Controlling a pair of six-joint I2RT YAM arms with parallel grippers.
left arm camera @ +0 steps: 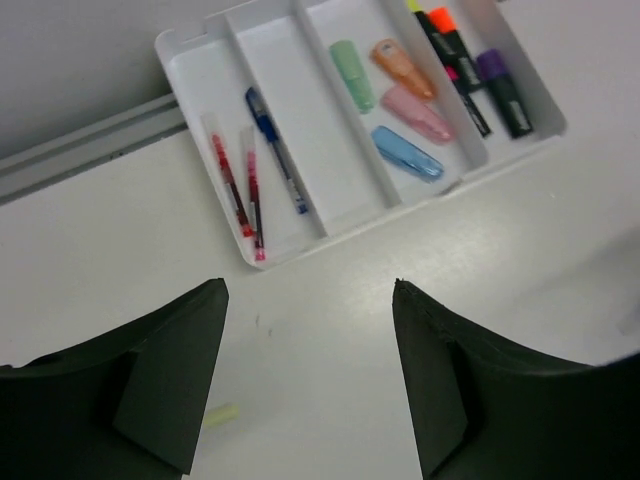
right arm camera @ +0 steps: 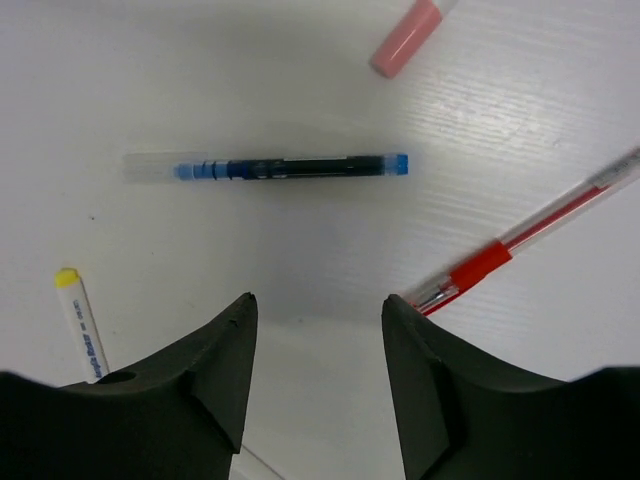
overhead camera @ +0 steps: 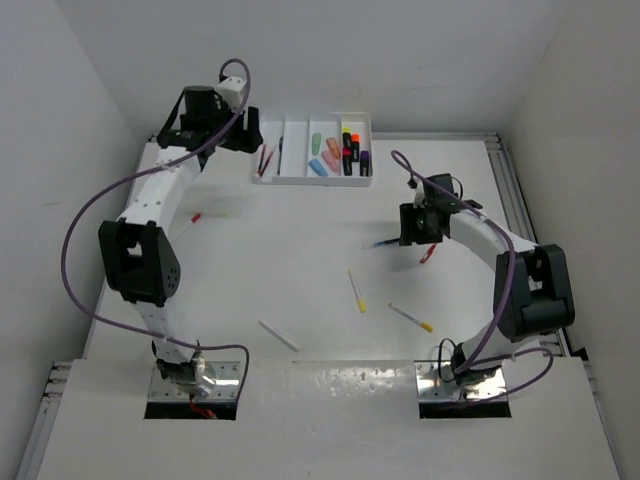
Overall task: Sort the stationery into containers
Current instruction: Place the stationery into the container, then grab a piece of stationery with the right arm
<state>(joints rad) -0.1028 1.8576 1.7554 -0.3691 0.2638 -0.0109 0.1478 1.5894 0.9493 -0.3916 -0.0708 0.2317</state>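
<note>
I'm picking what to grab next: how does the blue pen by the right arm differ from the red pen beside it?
The blue pen has a dark barrel; the red pen has a clear barrel with a red grip. In the right wrist view the blue pen lies level and wholly in frame, while the red pen slants and runs off the right edge. Both lie loose on the table, unheld.

Tray: white plastic, smooth, glossy moulded walls.
Bench: white, smooth, faint sheen; fine parallel ridges in places.
Base plates: bare silver metal, bright, reflective.
Jaws: black plastic, matt, slightly grainy edges.
Blue pen: dark glossy plastic barrel.
Red pen: clear plastic barrel, red grip.
Cables: purple sheath, smooth.
</note>
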